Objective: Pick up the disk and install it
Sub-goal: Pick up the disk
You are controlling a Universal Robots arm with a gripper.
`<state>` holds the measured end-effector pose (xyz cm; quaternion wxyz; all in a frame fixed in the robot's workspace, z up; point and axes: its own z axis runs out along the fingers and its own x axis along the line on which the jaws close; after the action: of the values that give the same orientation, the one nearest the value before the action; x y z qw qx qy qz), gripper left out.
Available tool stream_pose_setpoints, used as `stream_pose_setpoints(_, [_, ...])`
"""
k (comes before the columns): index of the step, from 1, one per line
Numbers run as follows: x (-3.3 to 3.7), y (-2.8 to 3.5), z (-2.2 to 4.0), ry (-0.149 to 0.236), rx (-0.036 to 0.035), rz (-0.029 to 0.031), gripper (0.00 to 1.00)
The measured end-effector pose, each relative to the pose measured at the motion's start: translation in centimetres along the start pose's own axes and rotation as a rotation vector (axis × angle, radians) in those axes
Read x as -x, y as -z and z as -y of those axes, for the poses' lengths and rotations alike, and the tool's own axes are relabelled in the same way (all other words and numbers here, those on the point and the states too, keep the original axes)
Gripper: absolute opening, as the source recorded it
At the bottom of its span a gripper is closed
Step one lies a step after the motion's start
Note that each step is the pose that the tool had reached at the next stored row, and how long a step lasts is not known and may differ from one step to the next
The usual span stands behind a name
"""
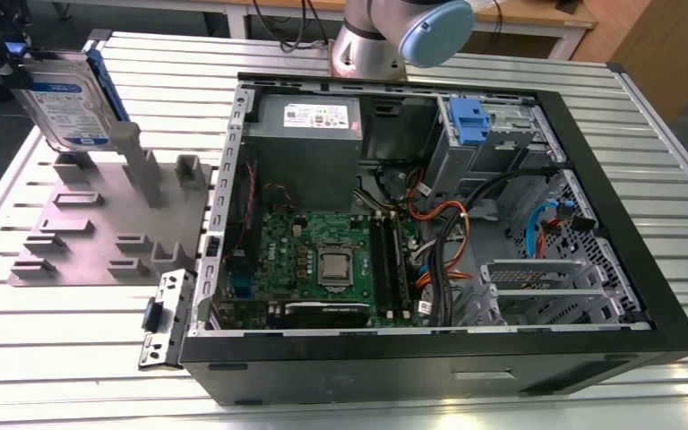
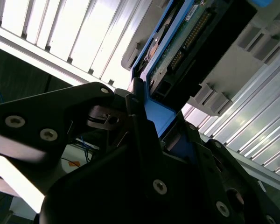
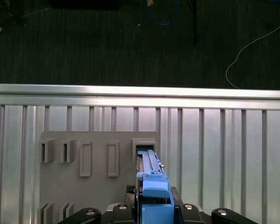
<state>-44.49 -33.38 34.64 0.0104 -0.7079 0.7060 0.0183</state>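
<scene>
Because the slatted table (image 1: 33,358) carries everything, all the work sits at one level. The computer case (image 1: 440,367) takes the middle and the exterior view's right. It lies on its side with the panel off, probably so the inside is reachable from above.

The grey holder plate (image 1: 81,242) is at the exterior view's left, just beside the case. Its slots and posts look meant to stand parts on edge for a top-down grip.

The disk (image 1: 67,103) is at the far left, over the far end of the plate. It is on edge and a bit tilted, label facing the exterior camera. In the first wrist view its lower end lines up with one slot (image 3: 144,148). I can't tell whether it is fully clear of that slot.

The gripper (image 2: 142,105) is clamped on the blue caddy rail at the disk's upper end. My read is that this keeps the fingers (image 2: 102,95) off the label and the circuit board underneath.

The drive cage (image 1: 505,134), with its blue latch (image 1: 469,116), is at the case's far right, well apart from the disk. Pick looks done or nearly done; install not done.
</scene>
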Motion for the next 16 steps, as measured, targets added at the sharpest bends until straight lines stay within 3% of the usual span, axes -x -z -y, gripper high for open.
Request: stream_pose_setpoints(16, [0.02, 0.49, 0.00, 0.000, -0.0001, 0.0001, 0.36])
